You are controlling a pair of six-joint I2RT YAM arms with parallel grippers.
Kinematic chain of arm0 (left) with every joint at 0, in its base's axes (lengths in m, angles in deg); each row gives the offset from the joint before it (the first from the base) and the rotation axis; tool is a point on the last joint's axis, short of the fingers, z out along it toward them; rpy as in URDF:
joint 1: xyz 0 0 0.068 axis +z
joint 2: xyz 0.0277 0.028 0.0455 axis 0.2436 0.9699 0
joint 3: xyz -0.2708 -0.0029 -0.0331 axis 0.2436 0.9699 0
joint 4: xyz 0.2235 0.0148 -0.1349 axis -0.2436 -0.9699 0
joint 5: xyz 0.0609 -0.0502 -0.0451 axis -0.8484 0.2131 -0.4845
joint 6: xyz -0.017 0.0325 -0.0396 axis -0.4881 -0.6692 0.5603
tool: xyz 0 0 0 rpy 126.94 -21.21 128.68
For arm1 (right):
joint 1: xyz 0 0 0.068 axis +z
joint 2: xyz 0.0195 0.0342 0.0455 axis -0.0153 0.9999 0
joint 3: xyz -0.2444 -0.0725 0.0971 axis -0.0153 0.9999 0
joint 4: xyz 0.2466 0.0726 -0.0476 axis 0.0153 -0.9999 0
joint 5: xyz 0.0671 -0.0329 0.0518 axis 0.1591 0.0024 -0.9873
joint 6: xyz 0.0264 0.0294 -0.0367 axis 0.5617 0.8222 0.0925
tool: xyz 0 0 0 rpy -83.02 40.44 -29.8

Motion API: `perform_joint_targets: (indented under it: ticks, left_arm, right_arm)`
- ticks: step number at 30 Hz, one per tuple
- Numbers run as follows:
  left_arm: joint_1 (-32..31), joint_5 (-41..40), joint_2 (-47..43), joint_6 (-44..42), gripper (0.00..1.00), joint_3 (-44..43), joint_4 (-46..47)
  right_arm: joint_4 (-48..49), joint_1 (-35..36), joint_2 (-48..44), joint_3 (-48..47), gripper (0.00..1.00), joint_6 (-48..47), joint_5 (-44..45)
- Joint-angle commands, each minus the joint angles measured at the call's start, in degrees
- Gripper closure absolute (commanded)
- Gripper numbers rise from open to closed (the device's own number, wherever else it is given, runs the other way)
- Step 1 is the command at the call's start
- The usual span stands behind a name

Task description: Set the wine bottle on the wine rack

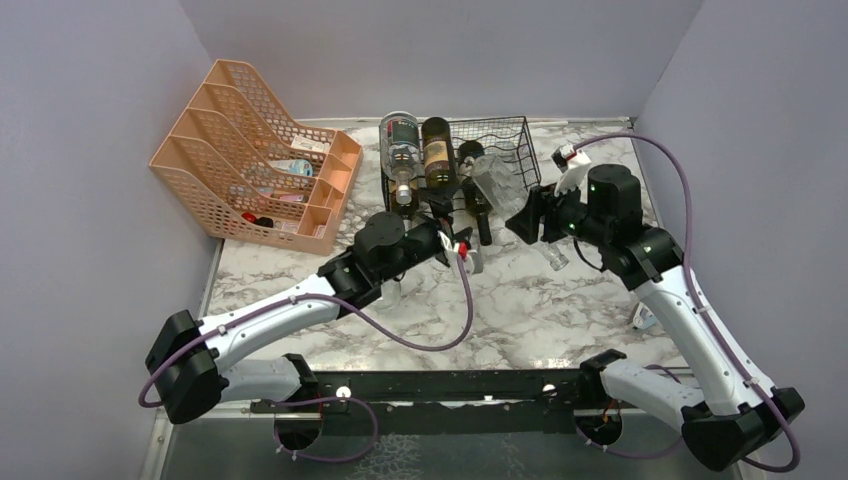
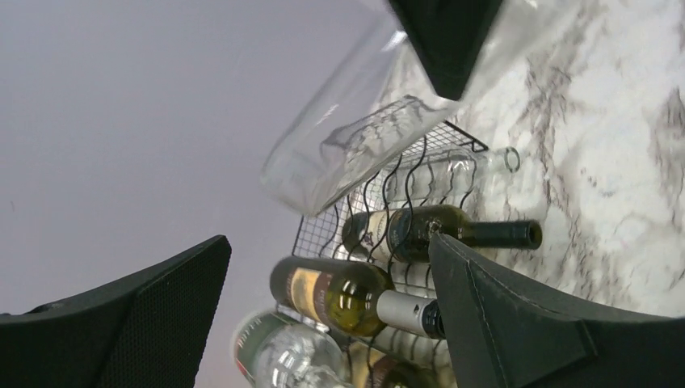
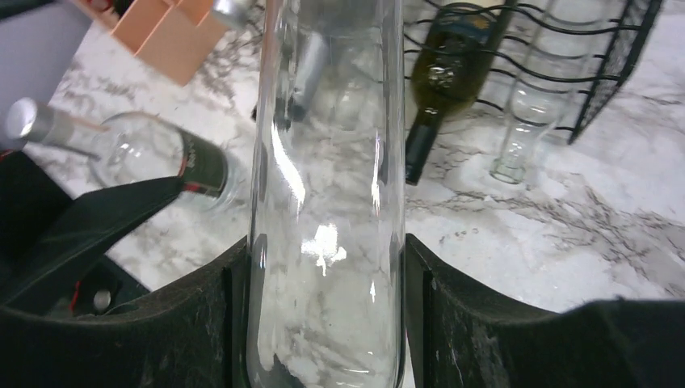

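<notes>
A clear empty wine bottle [image 3: 327, 202] is clamped between the black fingers of my right gripper [image 3: 325, 267], which is shut on its body. In the top view the bottle [image 1: 495, 182] hangs tilted over the front right of the black wire wine rack [image 1: 505, 135], with the right gripper [image 1: 520, 210] to the right of it. My left gripper [image 1: 468, 250] stands wide open just in front of the rack, holding nothing. In its wrist view the left gripper [image 2: 331, 315] faces the wine rack [image 2: 404, 174] and the held bottle [image 2: 339, 153] above it.
Other bottles lie on the rack: a clear one with a green label [image 1: 400, 140], a dark one with a tan label [image 1: 436, 150], a dark green one [image 3: 452, 73] and a clear one [image 3: 525, 121]. A peach mesh organizer [image 1: 260, 150] stands at the back left.
</notes>
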Motion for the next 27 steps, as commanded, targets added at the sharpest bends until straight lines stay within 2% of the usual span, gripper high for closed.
perform_joint_targets:
  ticks: [1, 2, 4, 6, 8, 15, 21, 27]
  left_arm:
    - [-0.21, -18.9, -1.76, 30.13, 0.01, -5.39, 2.8]
    - [-0.13, -22.74, -1.41, 33.0, 0.01, -7.81, -0.03]
    - [-0.12, -24.12, -0.75, 35.41, 0.01, -11.89, -6.2]
    - [-0.04, -25.99, -0.95, 39.83, 0.01, -12.84, -7.01]
    - [0.24, -26.56, -1.26, 43.88, 0.01, -12.84, -7.24]
    - [0.93, -24.47, -1.37, 56.46, 0.01, -17.56, -19.89]
    - [0.93, -24.71, -4.26, 60.57, 0.01, -17.77, -24.05]
    - [1.0, -25.29, -7.49, 58.27, 0.01, -20.4, -30.45]
  right_arm:
    - [8.08, 0.21, 1.95, -2.72, 0.99, 5.87, 11.79]
    - [9.11, 0.22, 2.89, -2.76, 0.99, 6.51, 12.35]
    - [11.01, 0.18, 5.04, -3.12, 0.99, 7.88, 13.89]
    - [13.44, 0.2, 7.61, -3.45, 0.99, 8.92, 14.93]
    - [16.05, 0.16, 10.49, -3.98, 0.99, 9.7, 14.94]
    - [25.09, 0.19, 21.81, -6.91, 0.99, 10.53, 14.92]
    - [30.95, 0.17, 30.67, -9.69, 0.99, 11.99, 16.38]
    - [36.09, 0.18, 38.27, -12.44, 0.99, 11.42, 20.78]
